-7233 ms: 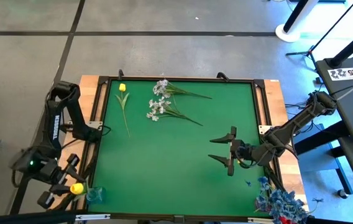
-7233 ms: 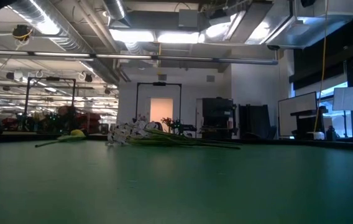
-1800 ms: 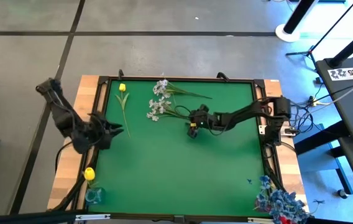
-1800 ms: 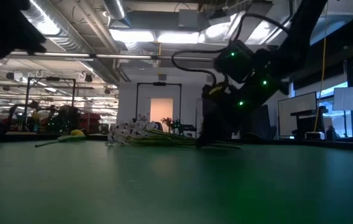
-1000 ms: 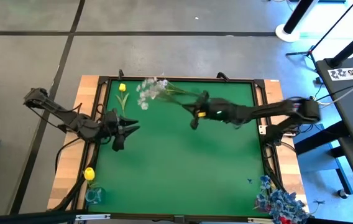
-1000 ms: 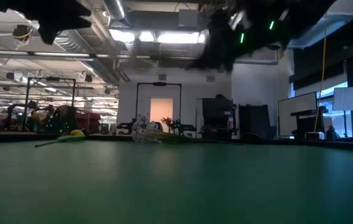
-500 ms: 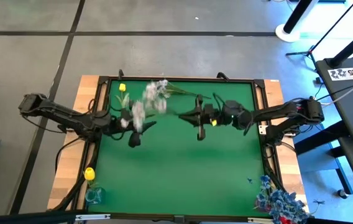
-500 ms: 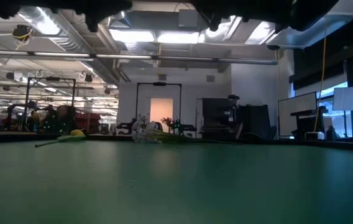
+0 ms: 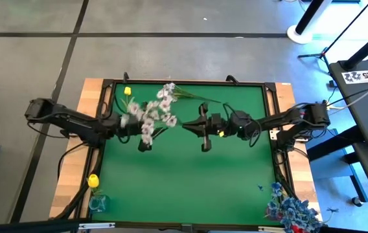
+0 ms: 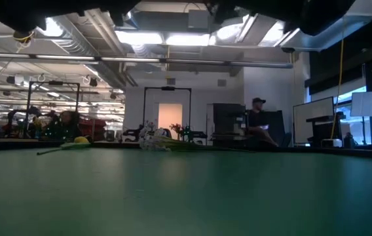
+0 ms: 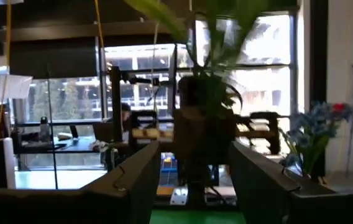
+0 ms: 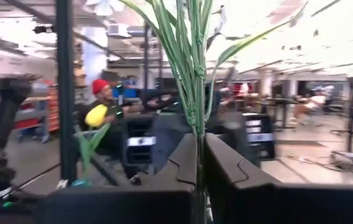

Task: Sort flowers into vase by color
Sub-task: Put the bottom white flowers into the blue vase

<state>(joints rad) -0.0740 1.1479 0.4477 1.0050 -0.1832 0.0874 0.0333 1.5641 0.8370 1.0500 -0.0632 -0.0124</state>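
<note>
My right gripper (image 9: 189, 126) is over the middle of the green table, shut on a spray of small white blossoms (image 9: 149, 119). The spray reaches toward the table's left, and its blossoms lie over my left gripper (image 9: 141, 134) in the high view. In the left wrist view my left gripper (image 11: 192, 186) stands open, with the green leaves (image 11: 210, 15) above its fingers; I cannot tell whether it touches the spray. A second white spray (image 9: 168, 90) and a yellow tulip (image 9: 127, 92) lie flat on the far part of the table. Another yellow tulip (image 9: 93, 180) stands in a glass vase (image 9: 97, 203). My right gripper pinches the spray's bundled green stems (image 12: 196, 134) between its two fingers. The fingers are level and come from the table's right, and the stems run on past the fingertips toward the left arm. The spray is lifted clear of the table.
A bunch of blue flowers (image 9: 292, 210) stands off the table's near right corner. The table has a raised black frame (image 9: 184, 82) and wooden side strips. People (image 10: 258, 128) are in the room beyond the far edge.
My right gripper has lifted the white spray clear of the far part of the table and turned it, so the blossom end has swung toward the near edge and the left arm. My left gripper has moved toward the table's right, under the blossoms.
</note>
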